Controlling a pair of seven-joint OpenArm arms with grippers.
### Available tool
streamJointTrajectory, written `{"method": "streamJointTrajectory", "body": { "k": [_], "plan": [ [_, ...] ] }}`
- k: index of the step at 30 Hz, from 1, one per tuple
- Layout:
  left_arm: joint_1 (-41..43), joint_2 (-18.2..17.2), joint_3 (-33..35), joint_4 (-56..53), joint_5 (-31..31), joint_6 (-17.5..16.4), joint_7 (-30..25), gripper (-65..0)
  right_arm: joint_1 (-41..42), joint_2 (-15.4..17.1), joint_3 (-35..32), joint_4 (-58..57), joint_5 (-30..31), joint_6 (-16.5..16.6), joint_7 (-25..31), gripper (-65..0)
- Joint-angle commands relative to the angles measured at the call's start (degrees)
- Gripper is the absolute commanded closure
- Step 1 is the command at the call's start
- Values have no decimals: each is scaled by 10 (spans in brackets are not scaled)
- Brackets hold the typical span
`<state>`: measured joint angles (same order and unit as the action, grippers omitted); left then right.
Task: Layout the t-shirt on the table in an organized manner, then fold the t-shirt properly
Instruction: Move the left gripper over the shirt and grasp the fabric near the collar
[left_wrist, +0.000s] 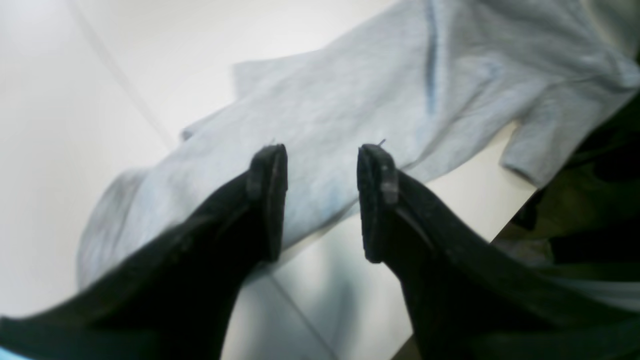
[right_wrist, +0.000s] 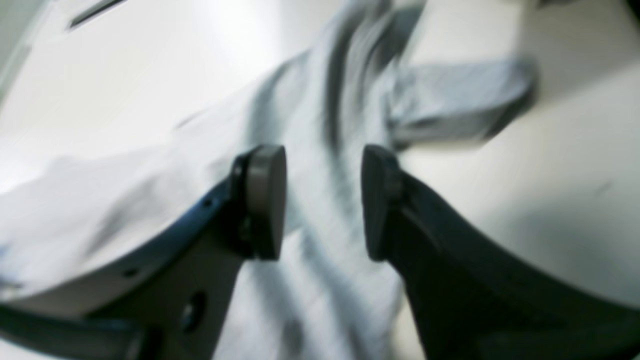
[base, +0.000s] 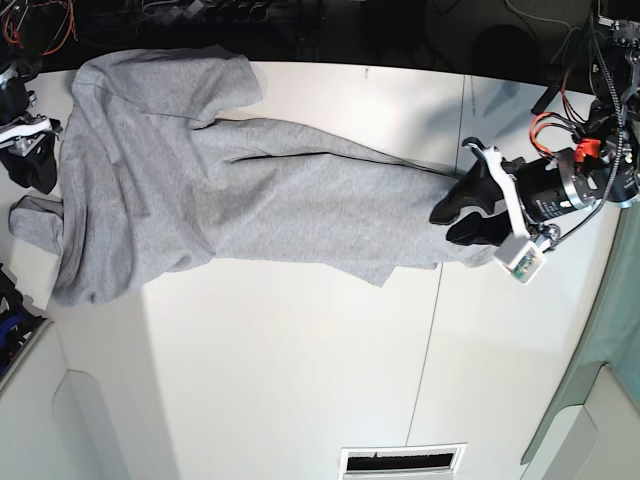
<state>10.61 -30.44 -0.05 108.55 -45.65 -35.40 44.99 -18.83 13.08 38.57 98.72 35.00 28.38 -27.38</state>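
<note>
Two pincers work one grey t-shirt (base: 230, 190), which lies stretched in a long band across the white desk (base: 300, 380). The left pincer (left_wrist: 322, 200) stands with its jaws parted and nothing between them; the shirt's cloth lies just beyond and below its tips, one sleeve reaching the desk's edge off to its side. The right pincer (right_wrist: 324, 202) is likewise parted and empty in its blurred wrist view, wrinkled cloth spread under and ahead of it, a sleeve lying past its tips.
</note>
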Motion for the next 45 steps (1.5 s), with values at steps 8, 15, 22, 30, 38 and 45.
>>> {"method": "streamJointTrajectory", "body": {
  "k": [8,15,22,30,38,45],
  "plan": [
    [-1,113,245,27,176,41,-21,-253,126,128,6,-119,-37,-16,17,-249],
    [-1,192,360,-34,293,124,-66,-253,235,194,6,-327,-37,-16,27,-264],
    [-2,257,375,-113,314,125,-84,-253,313,225,-2,-486,-35,-9,45,-372],
    [-10,281,375,-151,314,124,-93,-253,361,209,-89,-571,-41,-5,81,-371],
    [-38,281,377,-232,307,90,-79,-248,364,161,-124,-584,-69,-38,83,-371],
    [-67,280,377,-286,292,90,-73,-87,364,136,-124,-589,-83,-57,96,-326]
  ]
}}
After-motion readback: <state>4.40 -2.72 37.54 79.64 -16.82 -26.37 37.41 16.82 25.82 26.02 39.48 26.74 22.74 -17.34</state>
